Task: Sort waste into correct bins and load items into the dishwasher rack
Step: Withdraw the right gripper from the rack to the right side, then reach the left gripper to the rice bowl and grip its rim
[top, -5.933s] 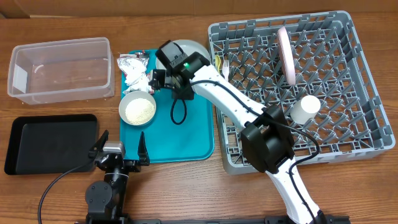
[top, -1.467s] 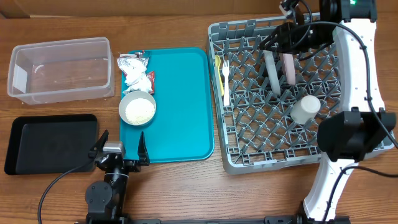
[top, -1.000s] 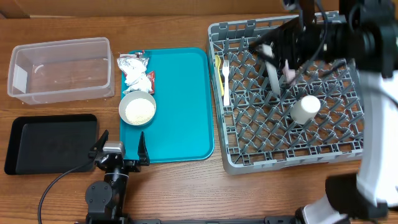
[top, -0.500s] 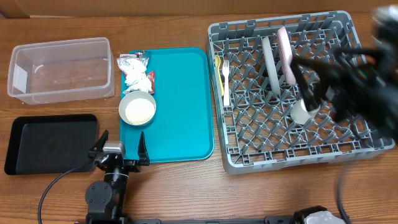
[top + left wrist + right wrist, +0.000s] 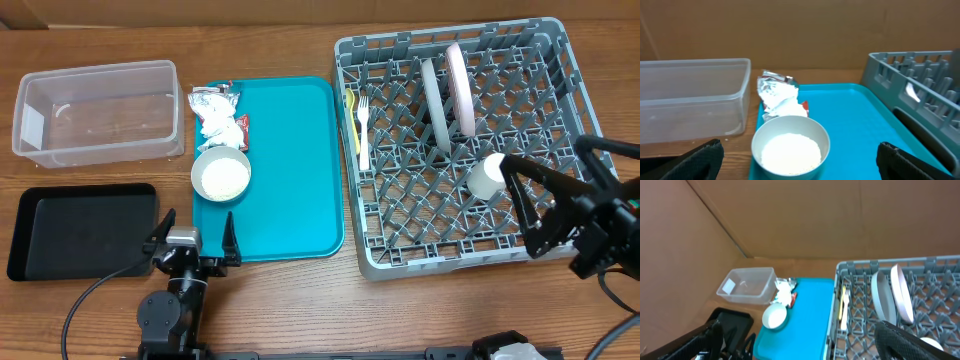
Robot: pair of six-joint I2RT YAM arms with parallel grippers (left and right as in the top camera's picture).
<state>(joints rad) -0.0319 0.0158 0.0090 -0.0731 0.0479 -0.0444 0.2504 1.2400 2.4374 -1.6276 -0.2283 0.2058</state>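
Observation:
The grey dishwasher rack [image 5: 560, 95] holds two upright plates, pale grey-green [image 5: 432, 90] and white [image 5: 461, 85], a white cup [image 5: 486, 176], a white fork [image 5: 364, 125] and a yellow spoon [image 5: 351, 112]. On the teal tray [image 5: 290, 190] a grey bowl [image 5: 221, 177] holds the rice [image 5: 791, 152]; the napkin [image 5: 216, 122] and foil wrapper [image 5: 208, 97] lie behind it. My right gripper [image 5: 542, 155] hangs open and empty, high over the rack's front right. My left gripper [image 5: 197, 240] is open, just before the bowl.
The clear tub [image 5: 95, 110] stands at the back left and the black tray [image 5: 80, 232] lies in front of it. The rack [image 5: 900, 315] fills the table's right half. Brown cardboard walls rise behind the table.
My right gripper has opened, left the grey-green plate upright in the rack beside the white one, and drawn back to the front right. The left arm has not moved.

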